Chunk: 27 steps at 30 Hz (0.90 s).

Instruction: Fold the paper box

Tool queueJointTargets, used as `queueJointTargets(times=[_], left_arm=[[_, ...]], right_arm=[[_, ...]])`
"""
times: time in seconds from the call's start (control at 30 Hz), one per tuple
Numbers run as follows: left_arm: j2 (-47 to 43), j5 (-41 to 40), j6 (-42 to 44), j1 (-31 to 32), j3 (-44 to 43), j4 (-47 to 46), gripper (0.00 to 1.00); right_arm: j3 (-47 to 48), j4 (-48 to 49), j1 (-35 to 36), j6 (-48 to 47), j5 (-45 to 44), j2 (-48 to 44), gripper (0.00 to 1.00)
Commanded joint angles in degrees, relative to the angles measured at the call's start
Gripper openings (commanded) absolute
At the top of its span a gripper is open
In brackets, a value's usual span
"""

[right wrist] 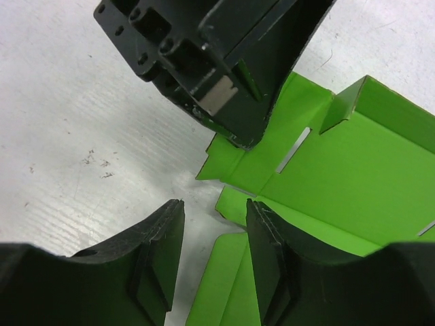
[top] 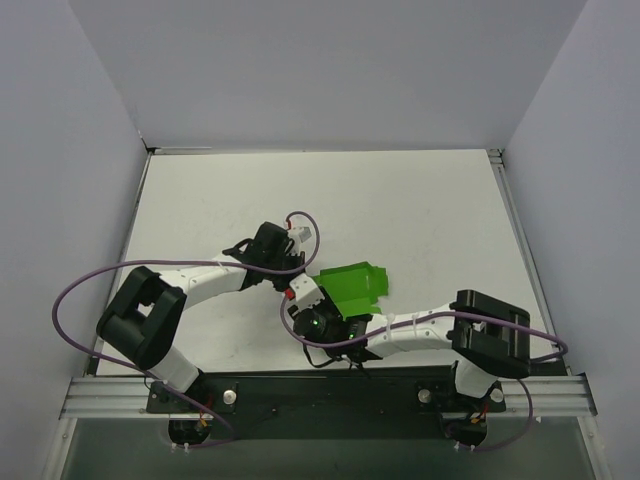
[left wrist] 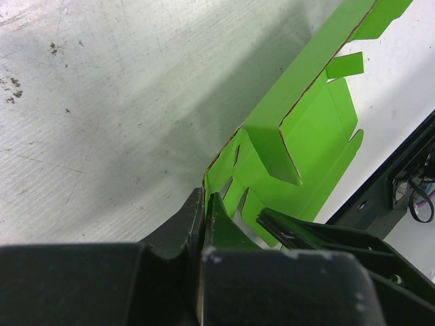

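The bright green paper box (top: 352, 283) lies partly unfolded on the white table, its walls and flaps half raised. My left gripper (left wrist: 205, 200) is shut on the card's near corner edge. In the right wrist view that same left gripper (right wrist: 246, 139) comes down from the top and pinches the box (right wrist: 367, 170) at a corner beside a slot. My right gripper (right wrist: 214, 214) stands open low over the table. A loose green flap (right wrist: 228, 278) lies between its jaws, close against the right-hand finger (right wrist: 265, 238). From above, both grippers meet at the box's left end.
White walls enclose the table (top: 200, 200) on three sides. The black rail (top: 320, 385) with both arm bases runs along the near edge. The right arm's finger (left wrist: 299, 227) reaches into the left wrist view beside the card (left wrist: 306, 129).
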<state>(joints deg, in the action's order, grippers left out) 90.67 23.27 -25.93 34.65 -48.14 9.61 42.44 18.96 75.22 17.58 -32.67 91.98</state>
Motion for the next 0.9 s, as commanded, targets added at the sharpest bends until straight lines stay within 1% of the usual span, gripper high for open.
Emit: queueJointTargets(times=[0.0,0.1,0.23,0.4,0.43,0.6,0.67,0.7,0.8,0.87], left_arm=[[-0.2,1.5,0.1,-0.4,-1.9,0.2,0.0],[-0.3,1.6,0.2,-0.4,-1.9,0.6,0.0],[-0.6,1.6,0.2,-0.4,-1.8,0.9,0.0],[-0.9,1.7,0.3,-0.4,-1.9,1.0,0.0],[-0.9,1.7,0.4,-0.4,-2.0,1.0,0.0],[-0.9,1.3,1.1,-0.4,-1.8,1.4,0.0],[-1.1,0.8,1.6,-0.4,-1.9,1.6,0.0],[-1.2,0.8,1.8,-0.4,-1.9,1.6,0.0],[-1.3,0.6,2.8,-0.4,-1.7,1.7,0.0],[-1.4,0.2,3.7,-0.4,-1.8,2.0,0.0]], right_arm=[[3.7,-2.8,0.5,-1.0,-4.8,2.8,0.41],[4.5,-3.1,0.4,-1.3,-5.9,4.4,0.4],[5.9,-4.5,0.4,-1.2,-7.8,6.8,0.34],[7.0,-5.1,0.3,-1.1,-8.4,9.3,0.31],[7.1,-5.5,0.1,-1.0,-9.0,9.5,0.28],[6.6,-6.8,-0.6,1.3,-8.8,8.4,0.16],[5.6,-6.9,-1.7,3.0,-7.4,6.3,0.13],[5.0,-6.8,-2.3,4.7,-6.5,5.5,0.1],[2.0,-5.1,-5.3,8.1,-1.7,2.2,0.03],[-0.9,-4.0,-8.2,10.3,2.7,0.0,0.0]])
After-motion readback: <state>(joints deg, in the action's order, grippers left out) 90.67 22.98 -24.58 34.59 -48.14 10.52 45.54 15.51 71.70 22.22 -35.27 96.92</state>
